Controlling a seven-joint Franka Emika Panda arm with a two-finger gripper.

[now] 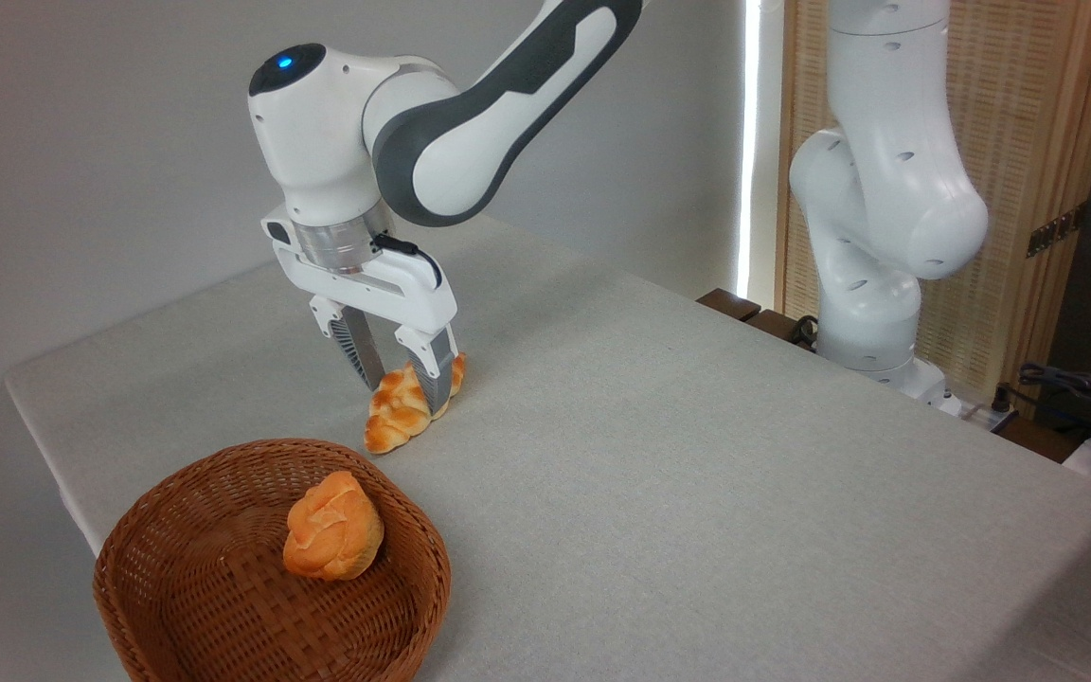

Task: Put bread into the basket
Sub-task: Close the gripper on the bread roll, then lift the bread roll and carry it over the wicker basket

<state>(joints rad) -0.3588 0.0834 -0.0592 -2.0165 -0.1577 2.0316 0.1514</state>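
Closest to us sits the basket [223, 606], round woven wicker, reddish-brown, and it already holds a lumpy orange bun [332, 527] resting toward its far right side. Just beyond the rim, we find the bread [396, 409], the long braided loaf, lying on the table [697, 455] with its near end pointing at the basket, close to the rim but not touching it.

And we have the gripper [403, 377] right down on it! One finger stands on each side of the loaf's middle, straddling it across its narrow width. Whether the pads are pressing in or only bracketing it, we can't quite tell from here; the loaf's lower end looks to be on the cloth.

How will it handle? We judge it light, and likely a little yielding, so a firm squeeze could dent it. The braided ridges should give the pads some bite, so slipping seems a small worry. The hold sits about at the middle, so we'd expect the loaf to stay fairly level once lifted. The basket is wide and shallow, an easy target beside the bun.
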